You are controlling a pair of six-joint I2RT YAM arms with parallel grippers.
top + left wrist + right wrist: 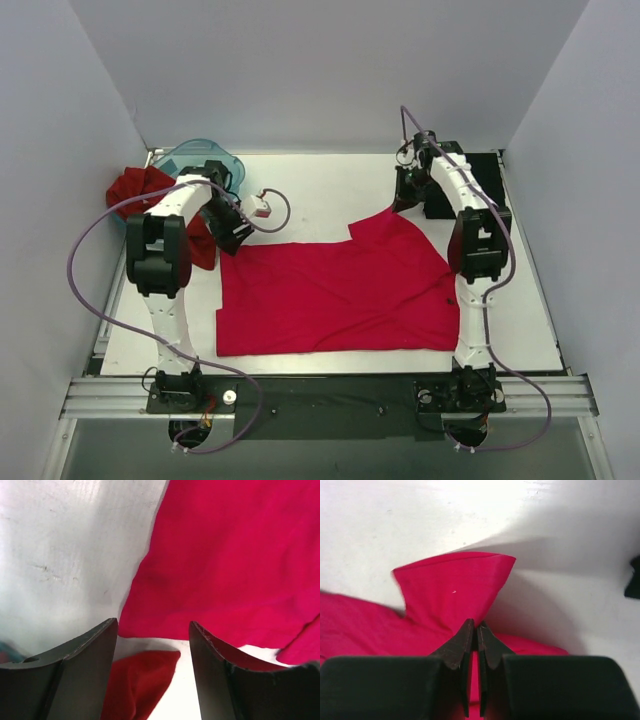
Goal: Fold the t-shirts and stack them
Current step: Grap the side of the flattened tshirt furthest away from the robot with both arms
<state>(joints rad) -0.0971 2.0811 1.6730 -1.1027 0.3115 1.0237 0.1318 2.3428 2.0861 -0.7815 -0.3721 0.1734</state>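
The crimson-pink t-shirt [340, 290] lies spread flat on the middle of the white table. My right gripper [405, 203] is shut on its far right sleeve and holds that part raised; the right wrist view shows the fingertips [476, 627] pinched on the pink cloth [455, 587]. My left gripper [236, 233] is open and empty just off the shirt's far left corner. In the left wrist view the pink shirt [235, 555] lies ahead of the gripper [152, 630]. A fold of the darker brick-red t-shirt [140, 680] lies between the fingers. The brick-red t-shirt [135, 188] is bunched at the left. The black t-shirt [470, 180] lies at the back right.
A translucent teal tub [205, 158] stands at the back left, next to the brick-red shirt. Grey walls close in the table on three sides. A metal rail [330, 392] runs along the near edge. Purple cables loop from both arms.
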